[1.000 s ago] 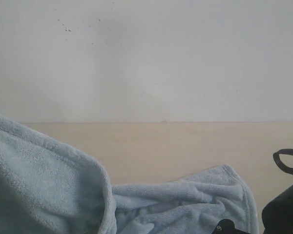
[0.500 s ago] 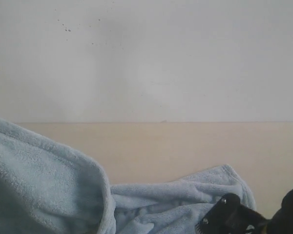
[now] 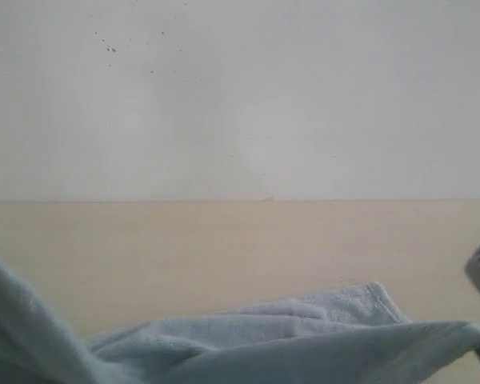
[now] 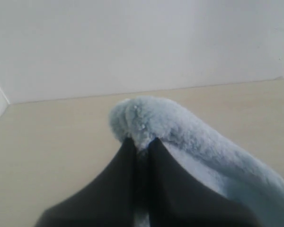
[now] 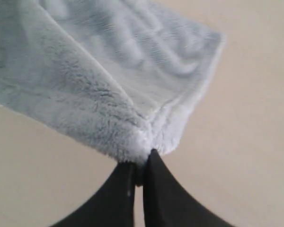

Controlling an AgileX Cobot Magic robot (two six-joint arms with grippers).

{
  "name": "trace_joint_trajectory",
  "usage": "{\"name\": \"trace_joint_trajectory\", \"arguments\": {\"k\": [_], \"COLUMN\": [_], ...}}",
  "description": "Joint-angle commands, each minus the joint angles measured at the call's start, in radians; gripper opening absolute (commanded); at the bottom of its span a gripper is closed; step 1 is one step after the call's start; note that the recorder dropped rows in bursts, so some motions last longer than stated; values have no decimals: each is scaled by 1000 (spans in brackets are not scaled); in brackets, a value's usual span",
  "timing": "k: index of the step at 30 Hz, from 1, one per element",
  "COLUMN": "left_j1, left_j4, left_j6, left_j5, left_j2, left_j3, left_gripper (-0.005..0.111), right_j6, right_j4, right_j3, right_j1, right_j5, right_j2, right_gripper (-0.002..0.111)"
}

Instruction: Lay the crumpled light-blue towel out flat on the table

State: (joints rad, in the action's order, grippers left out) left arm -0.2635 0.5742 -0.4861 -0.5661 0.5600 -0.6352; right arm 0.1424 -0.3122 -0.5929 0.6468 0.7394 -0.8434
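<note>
Your right claw [image 5: 138,166] is pinched shut on a hemmed corner of the towel [image 5: 99,80]. The fluffy cloth fans away from its tips over the bare table [image 5: 246,156]. Your left claw [image 4: 141,145] is clamped just as tightly on a bunched fold of the same cloth.

So the towel is strung between your two claws, with its long axis running side to side across the exterior view. Its near edge is drawn almost straight toward the right claw, and the far part lies rumpled on the table in front of the white wall [image 3: 240,96]. Neither arm is nearer, since each holds its own end. The coming move probably turns on drawing the ends apart along that line before lowering the cloth.

A second ago the left end bulged up as a tall mound, and the right arm sat dark at the lower right beside loose cloth. Now the mound has dropped and the edge is stretched out to the right.
</note>
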Motion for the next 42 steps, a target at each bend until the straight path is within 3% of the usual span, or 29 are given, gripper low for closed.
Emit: {"name": "trace_joint_trajectory", "arguments": {"k": [1,8,15,21,25,33,37,42], "left_j1": [-5,-8,-25,-27,-27,-27,-25,-25], "left_j4": [-16,-128,-316,-304,-249,-159,-96,57], "left_j6": [45,146,313,323,331,155,65,-59], "left_j5": [-105,-146,-202,-268,-290,-95,8,18], "left_j2": [-114,-267,-349,-355,-334,-67,133,341], "left_j3": [1,-10,-130,-251,-236,-22,-7,-7], "left_gripper": [4,4,4,4,4,4,4,4], "right_j6": [136,138,138,81,76,188,429,551], "right_j4": [-181,-169,-165,-162,-235,-455,-659,-773], "right_j3": [1,-49,-228,-381,-375,-201,-120,-97], "right_j1": [2,2,2,2,2,2,2,-6], "right_j5": [172,296,422,482,482,403,297,206], "right_j2": [183,414,515,519,503,341,201,-39], "right_gripper": [0,0,0,0,0,0,0,0]}}
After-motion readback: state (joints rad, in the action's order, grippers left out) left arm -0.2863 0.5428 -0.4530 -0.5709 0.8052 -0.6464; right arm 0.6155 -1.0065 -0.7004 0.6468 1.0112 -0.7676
